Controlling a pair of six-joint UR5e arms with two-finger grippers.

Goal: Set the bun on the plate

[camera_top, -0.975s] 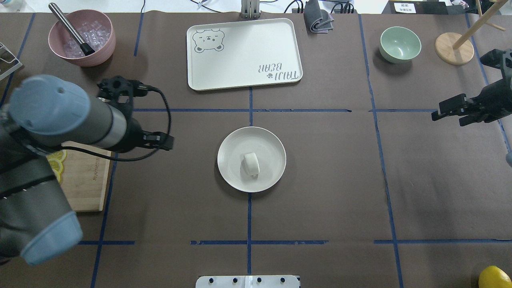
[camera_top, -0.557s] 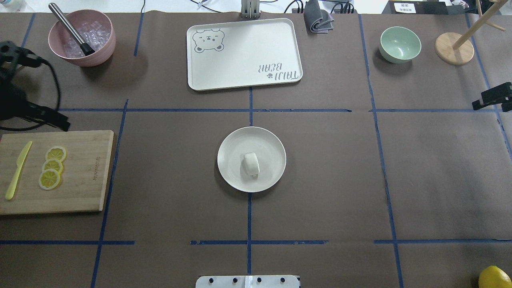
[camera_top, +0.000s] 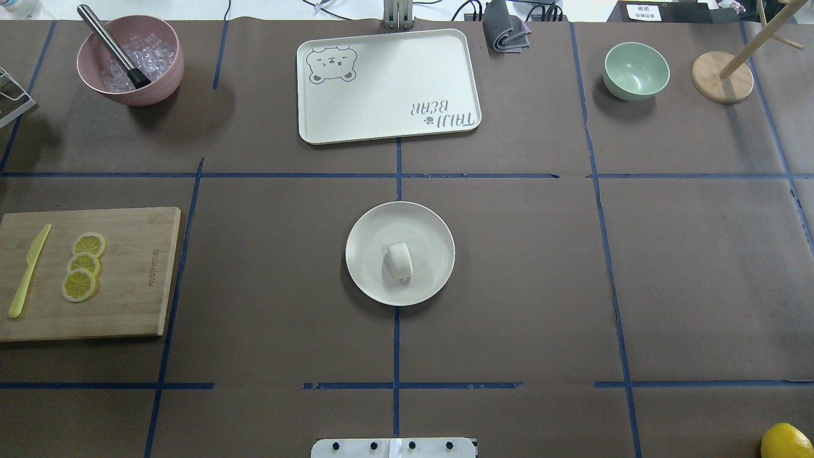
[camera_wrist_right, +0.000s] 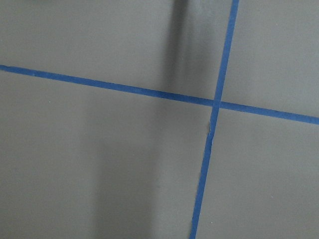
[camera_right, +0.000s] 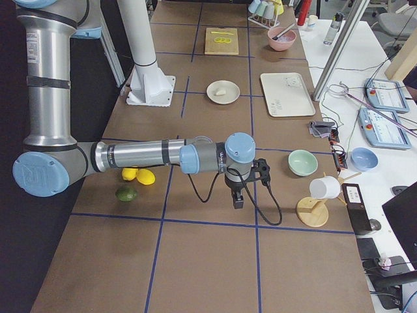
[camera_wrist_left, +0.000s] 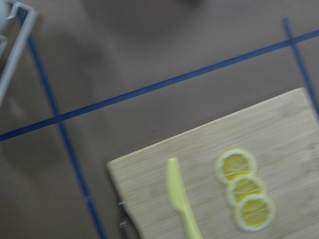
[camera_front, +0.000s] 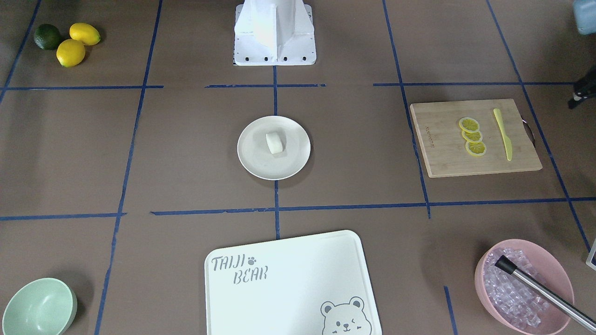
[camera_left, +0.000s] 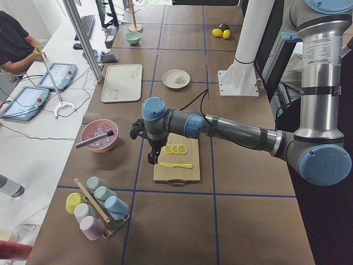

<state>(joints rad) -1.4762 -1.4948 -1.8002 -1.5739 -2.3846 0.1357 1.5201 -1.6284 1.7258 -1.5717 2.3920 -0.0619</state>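
The bun [camera_top: 399, 261], a small white oblong lump, lies on the round cream plate [camera_top: 434, 234] at the middle of the table. It also shows as the bun [camera_front: 274, 142] on the plate [camera_front: 294, 159] in the front-facing view. Neither arm shows in the overhead view. In the exterior left view my left gripper [camera_left: 150, 159] hangs over the cutting board's left edge, well away from the plate. My right gripper [camera_right: 238, 198] hovers over bare table near the mint bowl in the exterior right view. Both grippers are open.
A bear-printed tray [camera_top: 388, 83] lies behind the plate. A mint bowl [camera_top: 636, 69] and a wooden stand [camera_top: 722, 76] sit far right. A pink bowl [camera_top: 130, 60] of ice is far left. A cutting board [camera_top: 127, 273] holds lemon slices [camera_top: 82, 266] and a knife [camera_top: 28, 270].
Both arms have drawn back out of the overhead view, the left one to the left and the right one to the right. The bun and plate have stayed put.
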